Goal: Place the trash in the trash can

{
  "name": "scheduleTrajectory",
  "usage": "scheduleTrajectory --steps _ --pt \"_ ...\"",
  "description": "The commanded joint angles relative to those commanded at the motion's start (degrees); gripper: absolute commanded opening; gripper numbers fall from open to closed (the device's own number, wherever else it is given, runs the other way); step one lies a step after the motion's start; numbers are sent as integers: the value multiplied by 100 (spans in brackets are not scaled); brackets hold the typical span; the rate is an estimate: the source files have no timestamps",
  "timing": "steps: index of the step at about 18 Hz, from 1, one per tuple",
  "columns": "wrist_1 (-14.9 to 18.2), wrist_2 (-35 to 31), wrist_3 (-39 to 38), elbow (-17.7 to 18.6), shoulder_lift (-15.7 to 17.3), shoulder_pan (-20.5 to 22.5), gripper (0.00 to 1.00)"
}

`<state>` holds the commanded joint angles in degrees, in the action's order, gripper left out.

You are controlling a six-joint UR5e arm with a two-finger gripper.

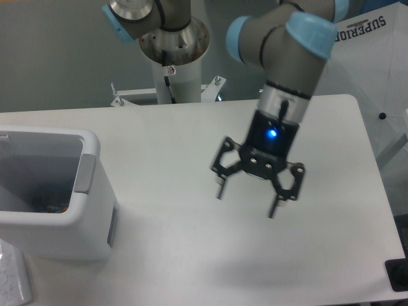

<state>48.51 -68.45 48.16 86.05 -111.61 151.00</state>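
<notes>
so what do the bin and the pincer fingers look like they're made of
The bin looks like moulded white plastic: thick rounded rim, smooth walls with a soft matte sheen, and a grey panel on one side. The pincer, open above the table, has black fingers with thin linkage bars; they look like anodised metal or hard plastic, and the picture cannot settle which.
</notes>
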Motion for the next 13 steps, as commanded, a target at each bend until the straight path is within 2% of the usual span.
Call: scheduleTrajectory --steps 2,4,7,9,11,13 --pt "9 -509 463 17 -176 -61 100" --pt "61 -1002 1315 -52 -334 -219 100" --pt "298 -1145 1775 -140 -361 -272 100" --pt "771 -1275 2143 -254 -379 -272 100" --pt "1508 -1635 2696 -561 -431 -272 100" --pt "1993 -1716 2778 -852 -519 -281 100"
